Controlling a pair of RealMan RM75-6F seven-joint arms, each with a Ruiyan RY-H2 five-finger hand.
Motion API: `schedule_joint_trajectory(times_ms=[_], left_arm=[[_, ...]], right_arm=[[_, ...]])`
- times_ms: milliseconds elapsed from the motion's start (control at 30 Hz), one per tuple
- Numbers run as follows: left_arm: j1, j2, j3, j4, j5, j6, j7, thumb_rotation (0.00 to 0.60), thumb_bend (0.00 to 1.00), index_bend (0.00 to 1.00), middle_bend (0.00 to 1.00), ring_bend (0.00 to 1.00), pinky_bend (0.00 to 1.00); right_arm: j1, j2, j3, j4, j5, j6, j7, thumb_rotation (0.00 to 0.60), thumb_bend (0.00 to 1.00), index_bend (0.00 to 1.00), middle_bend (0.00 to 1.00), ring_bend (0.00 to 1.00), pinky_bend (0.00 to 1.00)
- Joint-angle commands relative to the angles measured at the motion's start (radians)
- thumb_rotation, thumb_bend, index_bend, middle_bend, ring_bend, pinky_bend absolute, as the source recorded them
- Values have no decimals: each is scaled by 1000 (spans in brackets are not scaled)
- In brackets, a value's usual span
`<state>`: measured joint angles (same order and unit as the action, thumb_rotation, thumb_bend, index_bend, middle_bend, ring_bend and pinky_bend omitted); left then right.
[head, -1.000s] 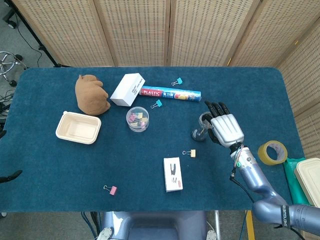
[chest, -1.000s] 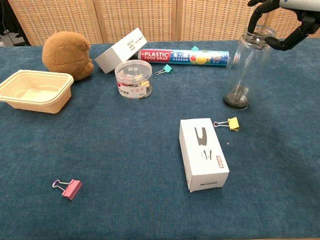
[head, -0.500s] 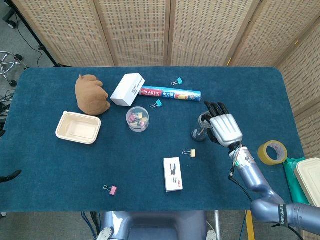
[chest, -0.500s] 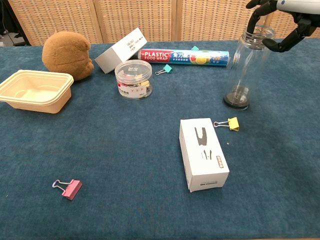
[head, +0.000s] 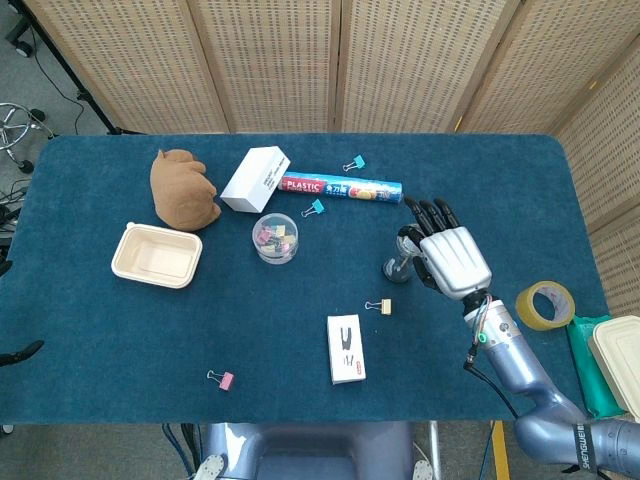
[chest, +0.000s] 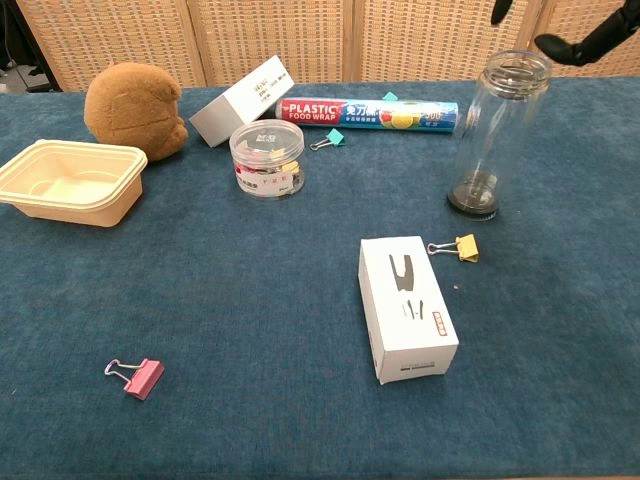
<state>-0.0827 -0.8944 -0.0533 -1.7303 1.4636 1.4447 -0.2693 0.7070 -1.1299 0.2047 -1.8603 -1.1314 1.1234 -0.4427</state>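
One hand shows, our right hand (head: 455, 262), hovering above the mouth of the clear bottle (chest: 497, 135); of our left, only fingertips show at the left edge of the head view. We work from the biggest thing down. First comes the blue desk (head: 300, 330), which carries everything. On its far left lies a brown plush toy (head: 183, 188), with a beige tray (head: 156, 255) nearer to us. A white box (head: 255, 179) leans against a roll of plastic wrap (head: 340, 186) at the far middle. The bottle stands upright at the right, just beside and beyond a yellow clip (chest: 460, 247). A second white box (chest: 406, 307) lies near the middle, and a round tub of clips (chest: 266, 159) sits beyond it on the left. Smallest are the pink clip (chest: 135, 377) close to us and two teal clips by the roll.

Our fingers (chest: 582, 45) are spread and curved, holding nothing, apart from the rim in the chest view. We judge the bottle tall and narrow-footed, so a finger catching its rim sideways could tip it onto the yellow clip or roll it toward the right edge.
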Motion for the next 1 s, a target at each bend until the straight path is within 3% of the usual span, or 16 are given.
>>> schedule_joint_trajectory(times_ms=[33, 133, 200, 300, 633, 1000], left_arm=[[1, -2, 1, 0, 1, 1, 8, 600, 0, 0, 0, 0, 0], [1, -4, 3, -1, 2, 2, 14, 600, 0, 0, 0, 0, 0], [1, -7, 3, -2, 3, 3, 19, 600, 0, 0, 0, 0, 0], [3, -10, 4, -3, 4, 6, 29, 600, 0, 0, 0, 0, 0], [9, -30, 4, -8, 8, 26, 85, 600, 0, 0, 0, 0, 0], [12, -83, 8, 14, 6, 34, 160, 600, 0, 0, 0, 0, 0]], right_arm=[[-40, 30, -12, 20, -82, 49, 51, 600, 565, 61, 0, 0, 0], [-78, 47, -30, 39, -148, 102, 77, 600, 412, 0, 0, 0, 0], [-112, 58, -47, 55, -192, 149, 86, 600, 210, 0, 0, 0, 0], [-186, 73, -83, 92, -258, 241, 117, 600, 29, 0, 0, 0, 0], [-366, 46, -156, 294, -322, 382, 350, 600, 0, 0, 0, 0, 0], [-511, -10, -185, 354, -319, 479, 367, 600, 0, 0, 0, 0, 0]])
